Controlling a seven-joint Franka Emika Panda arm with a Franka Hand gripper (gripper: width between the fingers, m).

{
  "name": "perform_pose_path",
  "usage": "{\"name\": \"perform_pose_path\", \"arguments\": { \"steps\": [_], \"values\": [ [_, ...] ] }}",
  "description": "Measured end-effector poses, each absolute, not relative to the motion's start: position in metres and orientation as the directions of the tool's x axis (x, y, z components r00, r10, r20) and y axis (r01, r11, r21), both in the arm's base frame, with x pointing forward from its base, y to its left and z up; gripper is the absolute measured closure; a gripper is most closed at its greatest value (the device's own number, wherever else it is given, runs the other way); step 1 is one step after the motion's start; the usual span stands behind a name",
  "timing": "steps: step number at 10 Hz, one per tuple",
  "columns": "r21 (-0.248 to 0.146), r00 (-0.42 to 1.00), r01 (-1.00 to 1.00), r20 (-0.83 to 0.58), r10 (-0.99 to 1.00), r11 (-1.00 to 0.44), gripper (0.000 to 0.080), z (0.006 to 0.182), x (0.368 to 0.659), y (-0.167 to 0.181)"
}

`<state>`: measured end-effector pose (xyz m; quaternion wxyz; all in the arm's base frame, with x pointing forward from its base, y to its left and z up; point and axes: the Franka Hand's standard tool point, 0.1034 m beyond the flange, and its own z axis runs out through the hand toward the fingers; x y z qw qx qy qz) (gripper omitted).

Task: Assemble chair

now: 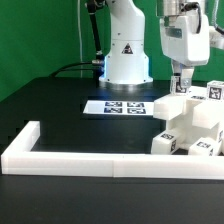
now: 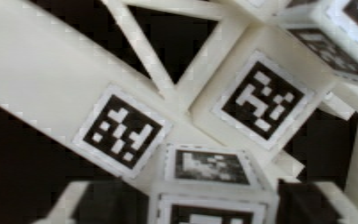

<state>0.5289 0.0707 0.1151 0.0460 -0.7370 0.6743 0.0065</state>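
Gripper (image 1: 181, 84) is hovering over the white plastic tagged chair pieces (image 1: 190, 122), jaws about half open; wrist view alone is showing the X-braced frame (image 2: 194, 75) close-up.

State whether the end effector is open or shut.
About half open: the end effector hangs just above the chair pieces, its jaws apart.

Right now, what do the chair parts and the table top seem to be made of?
Chair parts: probably white plastic, matte, with blocky moulded edges and printed black-and-white tags. Table top: black, matte, perhaps a cloth or mat; its material is unclear.
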Motion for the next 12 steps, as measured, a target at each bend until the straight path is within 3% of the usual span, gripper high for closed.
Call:
{"name": "perform_pose_path", "arguments": {
  "steps": [1, 7, 12],
  "values": [
    [-0.059, 0.112, -0.992, -0.070, -0.991, -0.108, 0.0178, 0.1146, 0.5285, 0.0714],
    [-0.084, 0.648, -0.760, -0.023, -0.761, -0.645, 0.0150, 0.1138, 0.5277, 0.0755],
    [-0.070, 0.892, -0.450, 0.013, -0.452, -0.890, 0.0150, 0.1118, 0.5272, 0.0706]
  ]
}}
